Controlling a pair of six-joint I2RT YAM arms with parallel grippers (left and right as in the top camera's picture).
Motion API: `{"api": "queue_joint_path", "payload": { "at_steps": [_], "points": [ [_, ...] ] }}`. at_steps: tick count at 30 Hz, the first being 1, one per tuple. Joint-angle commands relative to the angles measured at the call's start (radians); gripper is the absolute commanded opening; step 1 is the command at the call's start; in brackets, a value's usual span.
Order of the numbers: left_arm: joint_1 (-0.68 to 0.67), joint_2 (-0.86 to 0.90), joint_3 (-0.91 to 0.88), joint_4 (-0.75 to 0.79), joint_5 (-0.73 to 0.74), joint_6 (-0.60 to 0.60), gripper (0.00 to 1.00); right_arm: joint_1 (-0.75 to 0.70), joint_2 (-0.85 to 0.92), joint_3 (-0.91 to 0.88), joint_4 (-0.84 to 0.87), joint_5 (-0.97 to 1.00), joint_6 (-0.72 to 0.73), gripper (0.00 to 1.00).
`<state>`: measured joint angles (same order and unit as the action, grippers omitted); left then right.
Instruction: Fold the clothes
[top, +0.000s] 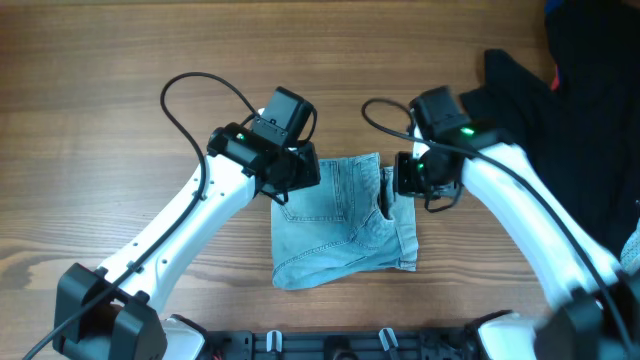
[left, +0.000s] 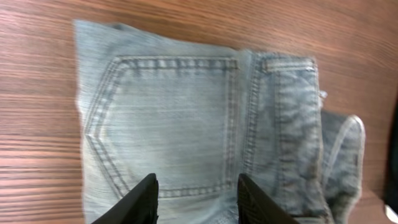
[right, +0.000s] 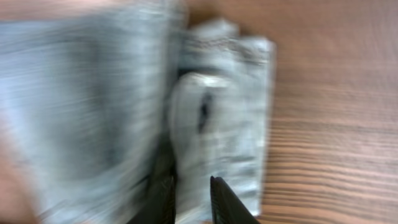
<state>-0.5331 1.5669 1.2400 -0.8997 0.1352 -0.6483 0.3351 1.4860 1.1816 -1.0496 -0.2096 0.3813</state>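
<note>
Your left gripper (left: 198, 202) has its fingers set apart with nothing pinched between them. Only flat denim shows in the gap, right at the lower stitching of the back pocket (left: 168, 118). Your right gripper (right: 194, 200) shows a narrow gap with a pale ridge of denim running down into it, but that view is smeared, so you cannot tell whether it grips the cloth or merely sits over it. The shorts (top: 340, 225) lie on the table (top: 100, 80) between the two arms, in a rough square. A narrow flap (top: 402, 225) is doubled over along their right edge and puckers where it meets the main panel. The black garment (top: 560, 110) is heaped at the far right, near the right arm but apart from the denim. The risks, as I judge them: if the right fingers do have that ridge and you lift or pull away, the flap will peel open and drag the stack sideways, since the left side pins nothing. If the left fingers close where they are, they will catch only air, well above the cloth. Stiff seams will tend to spring a loose fold back open. A wide swing of the right arm could snag the black cloth.
</note>
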Motion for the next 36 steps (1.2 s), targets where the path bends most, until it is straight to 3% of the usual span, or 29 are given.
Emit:
{"api": "queue_joint_path", "payload": {
  "at_steps": [1, 4, 6, 11, 12, 15, 25, 29, 32, 36],
  "points": [
    [0.007, 0.018, 0.002, -0.001, -0.051, 0.012, 0.4, 0.01, -0.115, 0.014, -0.024, -0.131, -0.095, 0.2],
    [0.0, 0.091, 0.002, -0.004, -0.047, 0.012, 0.4, 0.033, -0.141, 0.01, 0.006, -0.376, -0.24, 0.21],
    [0.0, 0.151, 0.002, -0.003, -0.047, 0.012, 0.41, 0.052, -0.111, -0.027, -0.009, -0.359, -0.239, 0.22],
    [0.0, 0.216, 0.002, -0.003, -0.047, 0.012, 0.44, 0.055, 0.042, -0.243, 0.037, -0.121, 0.006, 0.22],
    [0.0, 0.221, 0.002, -0.007, -0.047, 0.012, 0.47, 0.054, 0.076, -0.285, 0.071, -0.071, 0.065, 0.27],
    [0.0, 0.222, -0.029, -0.011, -0.047, 0.012, 0.49, 0.054, 0.175, -0.335, 0.161, -0.049, 0.154, 0.28],
    [0.0, 0.222, -0.18, 0.023, -0.043, 0.011, 0.44, 0.025, 0.257, -0.335, 0.259, 0.011, 0.218, 0.29],
    [0.0, 0.222, -0.233, 0.023, 0.072, -0.027, 0.39, -0.059, 0.257, -0.296, 0.367, 0.011, 0.216, 0.29],
    [-0.01, 0.219, -0.241, 0.016, 0.157, -0.045, 0.35, -0.071, 0.257, -0.23, 0.406, 0.01, 0.129, 0.29],
    [-0.038, 0.121, -0.24, -0.034, 0.186, -0.068, 0.31, -0.071, 0.249, -0.109, 0.314, 0.078, 0.05, 0.28]
  ]
}}
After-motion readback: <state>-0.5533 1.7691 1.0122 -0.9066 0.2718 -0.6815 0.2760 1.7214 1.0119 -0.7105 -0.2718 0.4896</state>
